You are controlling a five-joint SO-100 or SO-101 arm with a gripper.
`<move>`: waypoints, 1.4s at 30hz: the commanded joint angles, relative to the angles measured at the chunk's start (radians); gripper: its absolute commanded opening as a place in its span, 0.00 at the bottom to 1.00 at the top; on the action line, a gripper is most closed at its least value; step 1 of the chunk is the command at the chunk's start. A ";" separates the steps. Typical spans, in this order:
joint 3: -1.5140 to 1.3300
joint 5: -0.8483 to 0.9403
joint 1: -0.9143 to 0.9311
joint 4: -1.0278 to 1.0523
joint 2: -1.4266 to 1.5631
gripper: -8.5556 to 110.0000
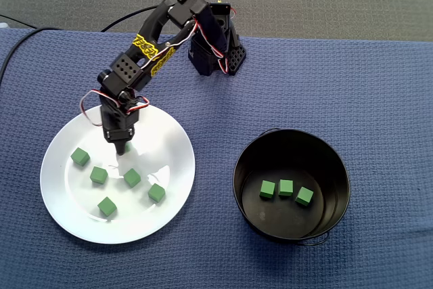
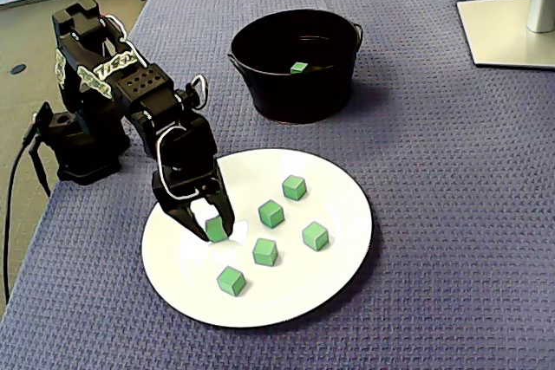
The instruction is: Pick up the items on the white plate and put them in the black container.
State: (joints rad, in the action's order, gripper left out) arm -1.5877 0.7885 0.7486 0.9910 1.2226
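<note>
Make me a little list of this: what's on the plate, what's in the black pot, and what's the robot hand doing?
plate: white plate, on a blue cloth
loose on plate: five green cubes
gripper: gripper down at the plate, fingers closed around a sixth green cube
pot: black container, beside the plate, not touching it
in pot: three more green cubes

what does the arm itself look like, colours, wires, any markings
The arm is black plastic throughout, from its blocky base to the gripper. Yellow labels with black lettering wrap the upper links. Thin red, white and black cables loop loosely between the joints.
</note>
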 commanded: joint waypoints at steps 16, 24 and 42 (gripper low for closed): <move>0.658 -0.520 -0.956 0.503 0.531 0.07; 0.072 -0.594 -1.049 0.130 0.364 0.07; 0.037 -0.634 -1.074 0.069 0.319 0.30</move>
State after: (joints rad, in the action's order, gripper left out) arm -1.6061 0.1580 -0.3467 1.0155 1.4834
